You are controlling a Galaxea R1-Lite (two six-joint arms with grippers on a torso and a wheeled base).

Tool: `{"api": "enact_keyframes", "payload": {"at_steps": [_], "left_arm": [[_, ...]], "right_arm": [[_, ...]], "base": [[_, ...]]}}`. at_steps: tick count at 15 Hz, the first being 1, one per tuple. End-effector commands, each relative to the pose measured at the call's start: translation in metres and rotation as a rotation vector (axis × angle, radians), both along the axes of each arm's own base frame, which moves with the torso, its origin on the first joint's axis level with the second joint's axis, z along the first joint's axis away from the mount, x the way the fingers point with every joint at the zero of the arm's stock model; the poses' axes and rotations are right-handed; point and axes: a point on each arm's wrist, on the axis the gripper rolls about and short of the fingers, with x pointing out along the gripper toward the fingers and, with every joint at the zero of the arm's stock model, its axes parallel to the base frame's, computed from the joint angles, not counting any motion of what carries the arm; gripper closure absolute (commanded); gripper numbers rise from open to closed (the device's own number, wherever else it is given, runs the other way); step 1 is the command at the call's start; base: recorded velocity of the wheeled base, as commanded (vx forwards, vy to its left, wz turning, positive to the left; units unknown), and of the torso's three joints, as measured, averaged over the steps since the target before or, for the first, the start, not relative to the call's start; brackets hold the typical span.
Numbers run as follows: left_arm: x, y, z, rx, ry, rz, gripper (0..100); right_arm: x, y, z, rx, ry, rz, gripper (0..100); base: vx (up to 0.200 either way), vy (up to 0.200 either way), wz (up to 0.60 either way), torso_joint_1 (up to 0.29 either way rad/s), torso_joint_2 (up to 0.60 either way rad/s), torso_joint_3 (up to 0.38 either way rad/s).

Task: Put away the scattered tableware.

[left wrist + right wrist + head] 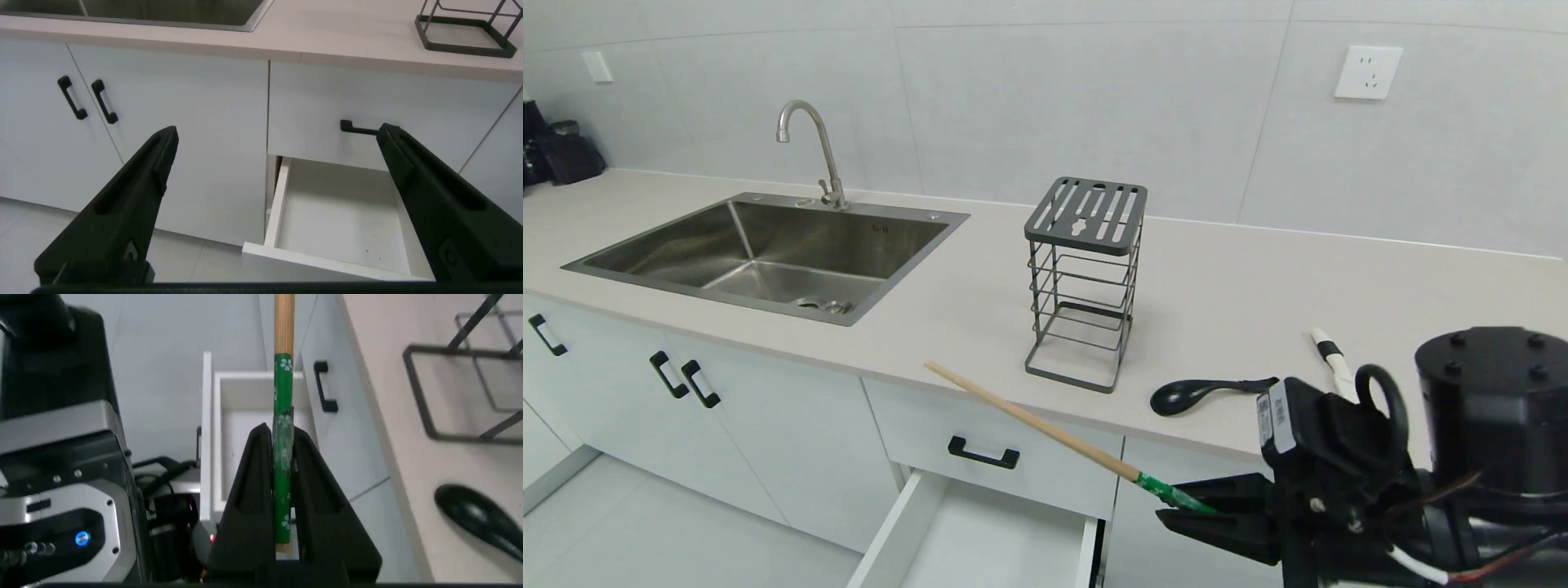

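Note:
My right gripper (1186, 508) is shut on the green-painted end of a long wooden chopstick (1029, 420). It holds the chopstick in front of the counter edge, above the open white drawer (890, 531). The stick slants up and to the left. From the right wrist view the chopstick (283, 392) runs straight out between the closed fingers (255, 469), over the drawer (245, 380). A black spoon (1201, 394) lies on the counter near the edge, beside a white and black utensil (1331, 351). My left gripper (278, 220) is open and holds nothing, facing the cabinet front and the drawer (274, 212).
A dark wire rack (1086, 282) stands mid-counter, left of the spoon (482, 518). A steel sink (662, 245) with a tap (817, 147) sits at the left. Closed cabinet doors with black handles (678, 377) are below, and another drawer handle (983, 453).

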Motion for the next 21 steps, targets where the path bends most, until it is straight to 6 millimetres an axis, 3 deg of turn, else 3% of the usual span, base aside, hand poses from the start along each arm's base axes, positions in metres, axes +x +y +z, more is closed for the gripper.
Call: {"api": "enact_keyframes", "payload": {"at_steps": [1, 6, 9, 17, 21], "left_arm": [[0.0, 0.0, 0.0, 0.0, 0.0, 0.0, 0], [0.0, 0.0, 0.0, 0.0, 0.0, 0.0, 0], [0.0, 0.0, 0.0, 0.0, 0.0, 0.0, 0], [0.0, 0.0, 0.0, 0.0, 0.0, 0.0, 0], [0.0, 0.0, 0.0, 0.0, 0.0, 0.0, 0]], "right_arm": [[-0.006, 0.006, -0.022, -0.095, 0.033, 0.01, 100], [-0.006, 0.022, -0.037, -0.178, 0.029, -0.013, 100], [0.008, 0.039, -0.033, -0.162, 0.012, -0.018, 100], [0.045, 0.085, -0.044, -0.18, -0.045, 0.018, 100], [0.048, 0.092, -0.047, -0.192, -0.057, 0.034, 100]], "base": [[0.0, 0.0, 0.0, 0.0, 0.0, 0.0], [0.0, 0.0, 0.0, 0.0, 0.0, 0.0], [0.0, 0.0, 0.0, 0.0, 0.0, 0.0], [0.0, 0.0, 0.0, -0.212, 0.41, 0.204], [0.0, 0.0, 0.0, -0.174, 0.34, 0.16]]}}
